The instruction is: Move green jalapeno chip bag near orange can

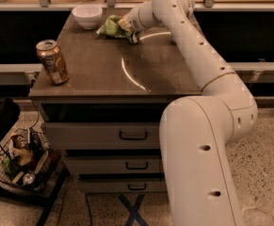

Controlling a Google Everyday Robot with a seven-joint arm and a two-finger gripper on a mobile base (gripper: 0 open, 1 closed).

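Note:
The green jalapeno chip bag [109, 27] is a crumpled light-green bag at the far middle of the table top, just right of the white bowl. My gripper [127, 25] is at the bag's right end and is shut on it, with the bag low over or on the table surface. The orange can [52, 62] stands upright near the table's front left corner, well apart from the bag and gripper. My arm reaches in from the lower right and arches over the table's right side.
A white bowl [87, 16] sits at the far left corner of the brown table [108, 74]. Drawers [132, 135] are below the top. A wire basket [21, 159] of clutter stands on the floor at the left. A counter rail runs behind the table.

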